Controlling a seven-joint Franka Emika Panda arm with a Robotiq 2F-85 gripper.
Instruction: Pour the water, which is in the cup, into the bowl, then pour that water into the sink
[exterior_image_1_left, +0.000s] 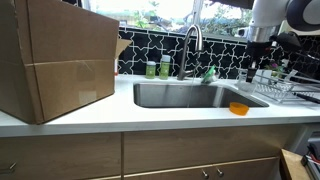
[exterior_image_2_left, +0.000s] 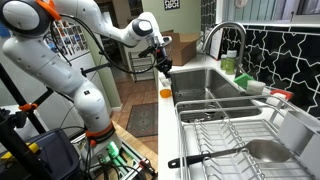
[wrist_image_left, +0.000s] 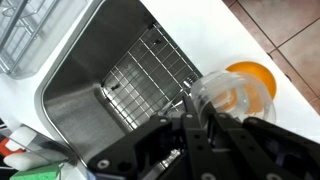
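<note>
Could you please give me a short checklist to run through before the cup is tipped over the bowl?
1. Grip: gripper shut on the cup: ok.
2. Cup above the bowl: they overlap in the wrist view, and the gripper hangs over the bowl in an exterior view: ok.
3. Bowl upright on the countertop beside the sink: ok.
4. Water in the cup: cannot tell, too clear to see.
5. Bowl empty: cannot tell, the cup partly covers it.
</note>
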